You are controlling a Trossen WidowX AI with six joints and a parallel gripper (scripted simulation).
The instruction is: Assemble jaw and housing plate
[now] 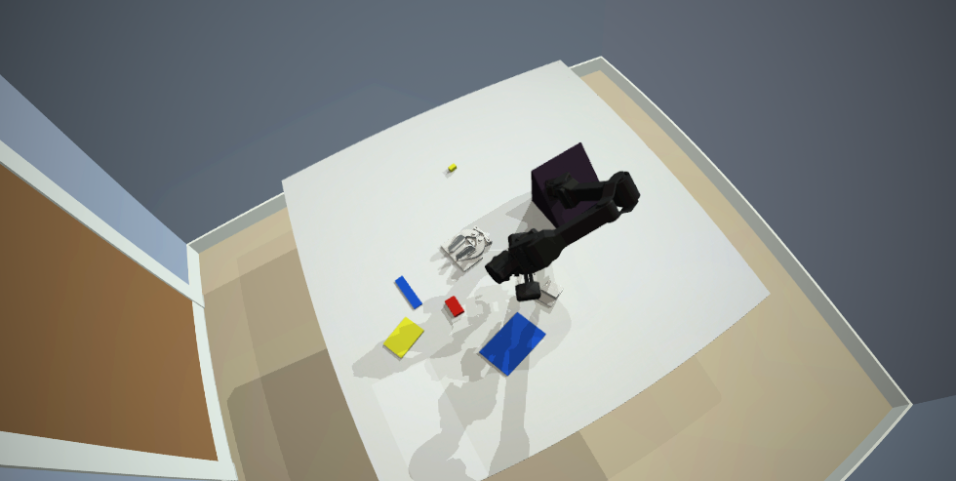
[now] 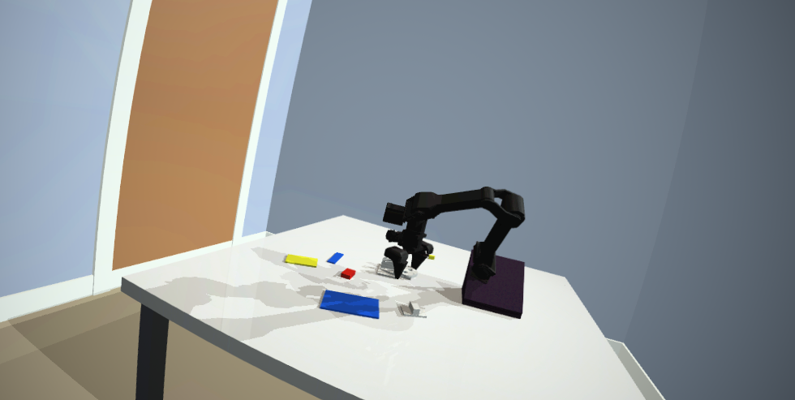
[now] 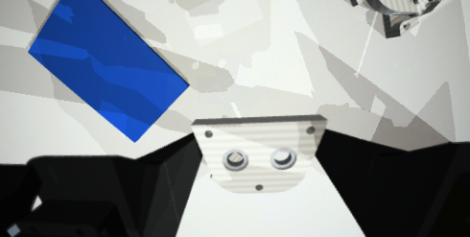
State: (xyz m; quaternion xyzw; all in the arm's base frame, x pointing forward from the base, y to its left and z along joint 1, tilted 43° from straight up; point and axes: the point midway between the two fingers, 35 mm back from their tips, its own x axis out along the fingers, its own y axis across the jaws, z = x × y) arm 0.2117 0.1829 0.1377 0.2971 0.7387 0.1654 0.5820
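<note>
The jaws (image 2: 407,272) (image 3: 259,156) were clamped on the plate (image 3: 259,176), above the white surface (image 1: 642,276) (image 2: 478,352).

Large blue rectangular slab (image 1: 512,343) (image 2: 350,304) (image 3: 105,63) flat on white bench (image 1: 668,263) (image 2: 472,352) (image 3: 29,116). Red block (image 1: 454,305) (image 2: 348,273) between it and narrow blue strip (image 1: 408,292) (image 2: 335,258). Yellow rectangular slab (image 1: 404,337) (image 2: 301,260) flat, near strip. Tiny yellow block (image 1: 453,167) (image 2: 431,256) well apart from the others. Orange-brown door (image 1: 87,330) (image 2: 195,118), white frame, beyond bench.
</note>
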